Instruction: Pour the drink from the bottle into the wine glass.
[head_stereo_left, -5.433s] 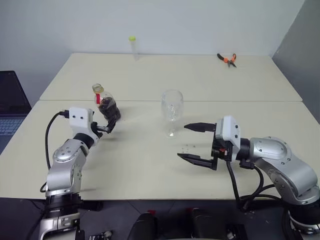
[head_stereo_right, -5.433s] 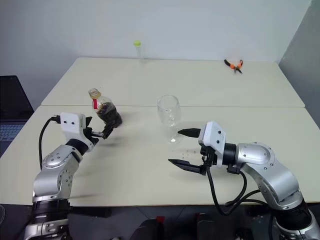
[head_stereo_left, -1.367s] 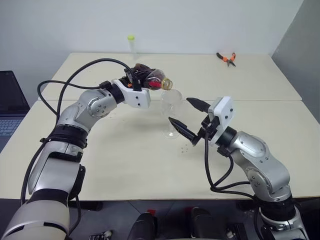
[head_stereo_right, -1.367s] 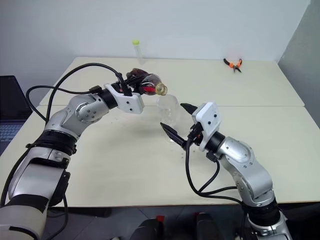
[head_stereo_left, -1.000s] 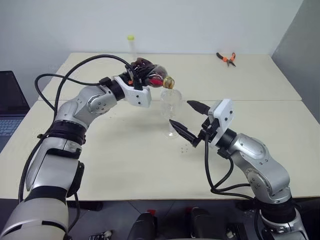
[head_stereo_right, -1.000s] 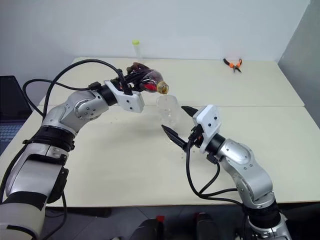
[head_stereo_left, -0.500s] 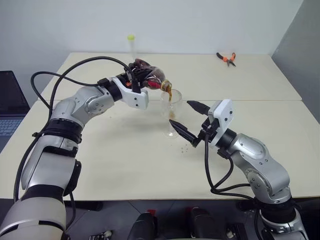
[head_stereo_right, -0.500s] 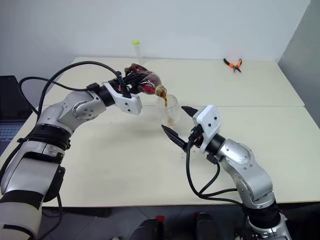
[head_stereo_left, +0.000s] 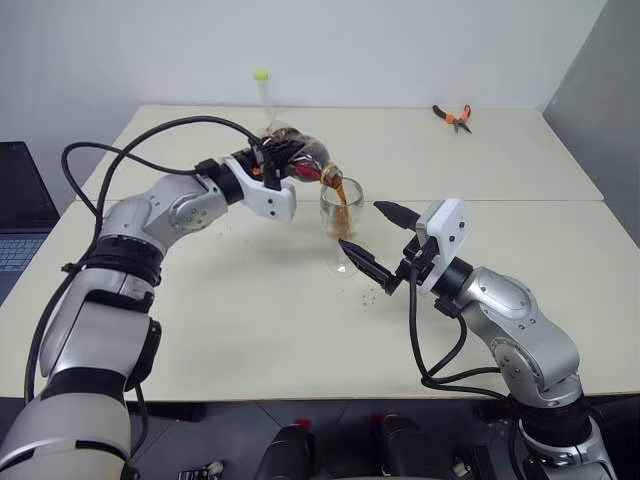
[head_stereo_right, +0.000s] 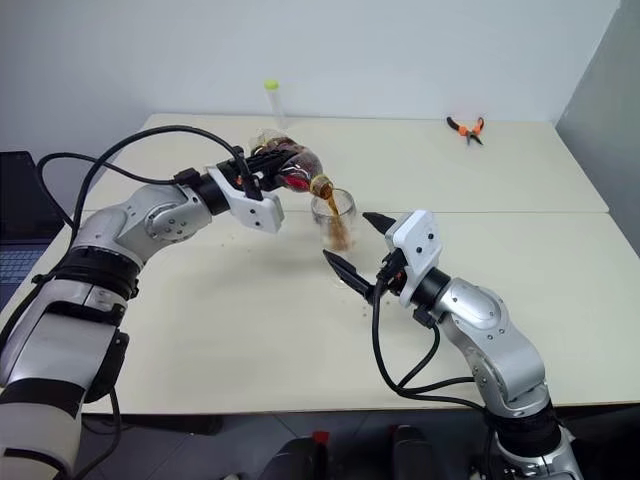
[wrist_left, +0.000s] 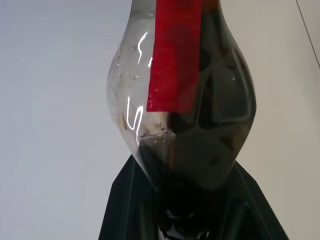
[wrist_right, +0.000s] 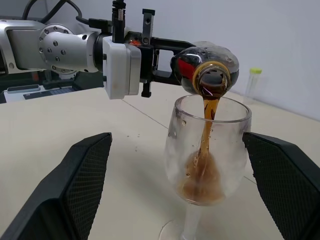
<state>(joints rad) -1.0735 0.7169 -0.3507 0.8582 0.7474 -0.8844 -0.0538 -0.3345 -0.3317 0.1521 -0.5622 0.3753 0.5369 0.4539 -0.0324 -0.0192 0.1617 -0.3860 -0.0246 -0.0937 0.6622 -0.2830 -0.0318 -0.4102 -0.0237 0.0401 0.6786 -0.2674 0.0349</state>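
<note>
Pouring underway: left gripper (head_stereo_left: 272, 166) jaws clamped on the bottle (head_stereo_left: 303, 161), held tipped nearly level w/ its open mouth over the rim of the wine glass (head_stereo_left: 341, 222). Brown stream of the drink (wrist_right: 205, 131) falls from the mouth into the bowl; shallow foamy pool at bowl bottom, glass well under half full. Dark liquid remains in the bottle body, red label band visible near the neck.

Wine glass stands upright on the near tabletop (head_stereo_left: 250, 320), about centre, close to the seam w/ the far tabletop. Right gripper (head_stereo_left: 372, 240) sits just right of & nearer than the glass, jaws spread wide, one each side of the stem area in right wrist view, not touching the glass; nothing held.

Few small dark specks on tabletop near the glass foot.

Far tabletop: slim clear tube w/ yellow-green cap (head_stereo_left: 264, 93) upright at far left-centre; orange-handled pliers (head_stereo_left: 454, 117) far right. Laptop (head_stereo_left: 20, 205) at left edge, off the tabletop
</note>
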